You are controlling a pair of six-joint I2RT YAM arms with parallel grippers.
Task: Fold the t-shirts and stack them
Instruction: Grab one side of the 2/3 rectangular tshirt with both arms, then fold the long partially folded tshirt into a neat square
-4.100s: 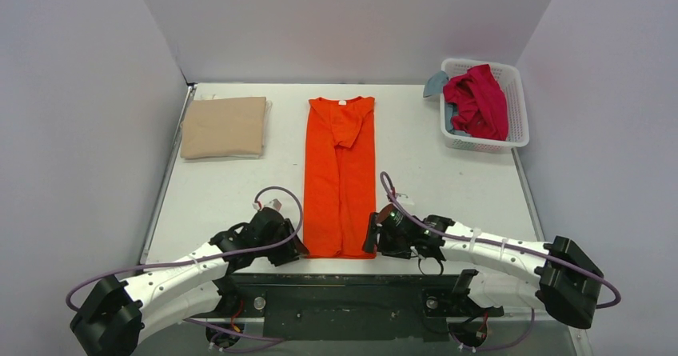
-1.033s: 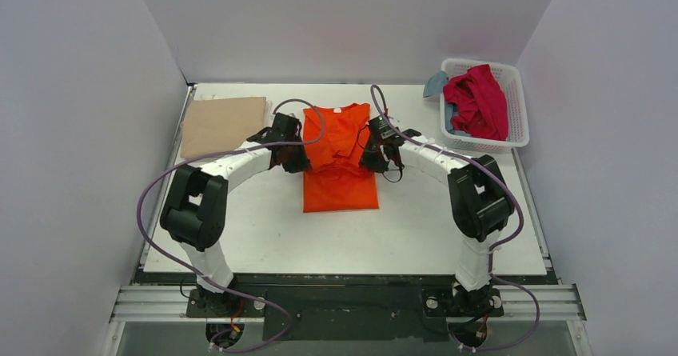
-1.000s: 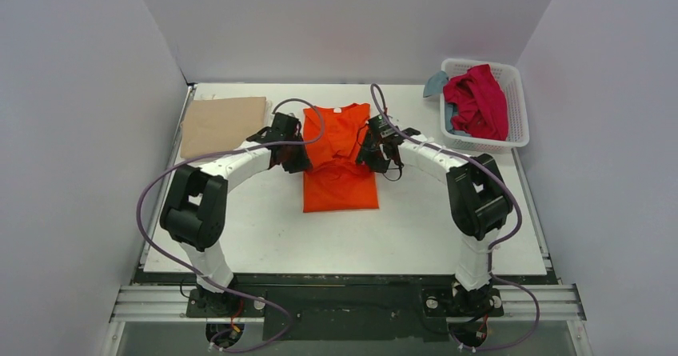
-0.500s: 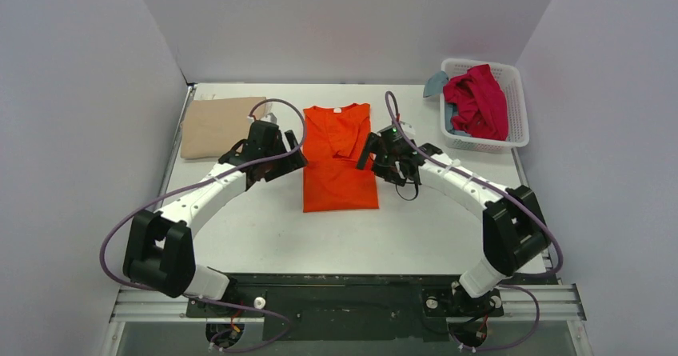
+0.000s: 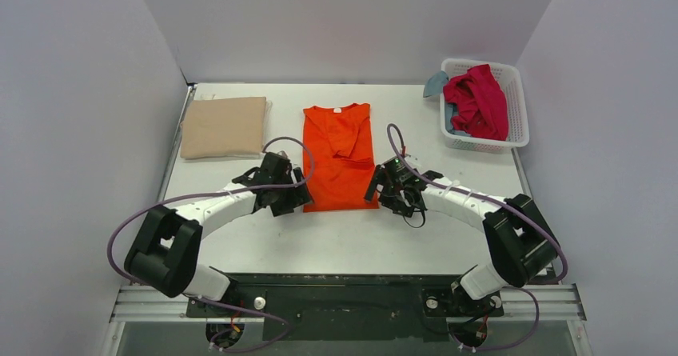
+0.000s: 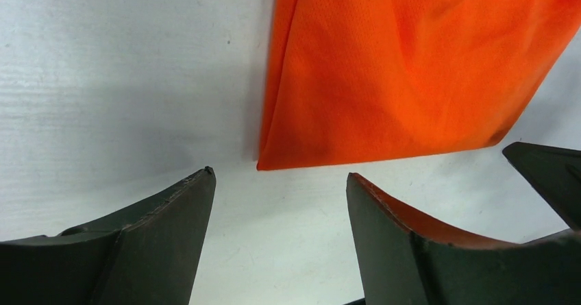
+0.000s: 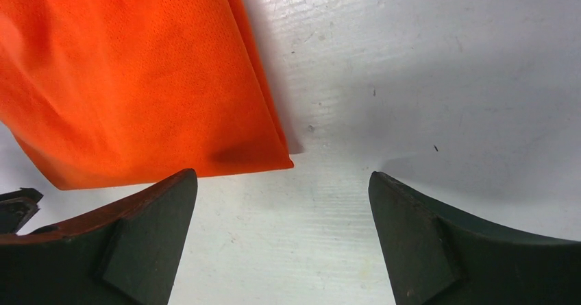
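The bright orange t-shirt (image 5: 339, 158) lies with its near third folded up in the middle of the table, white neck label at its far end. My left gripper (image 5: 297, 199) is open and empty beside its near left corner (image 6: 274, 161). My right gripper (image 5: 374, 190) is open and empty beside its near right corner (image 7: 277, 157). Both wrist views show the corner just ahead of the jaws, untouched. A tan t-shirt (image 5: 225, 127) lies folded at the back left. A crimson t-shirt (image 5: 477, 100) and a grey-blue one (image 5: 436, 82) hang out of the basket.
The white lattice basket (image 5: 516, 108) stands at the back right against the wall. Grey walls close in the table on three sides. The arms' bases sit on the dark rail at the near edge.
The long orange shirt had its near third folded up, its near end brought to about the middle. Both grippers let go and drew back to the shirt's new near corners.
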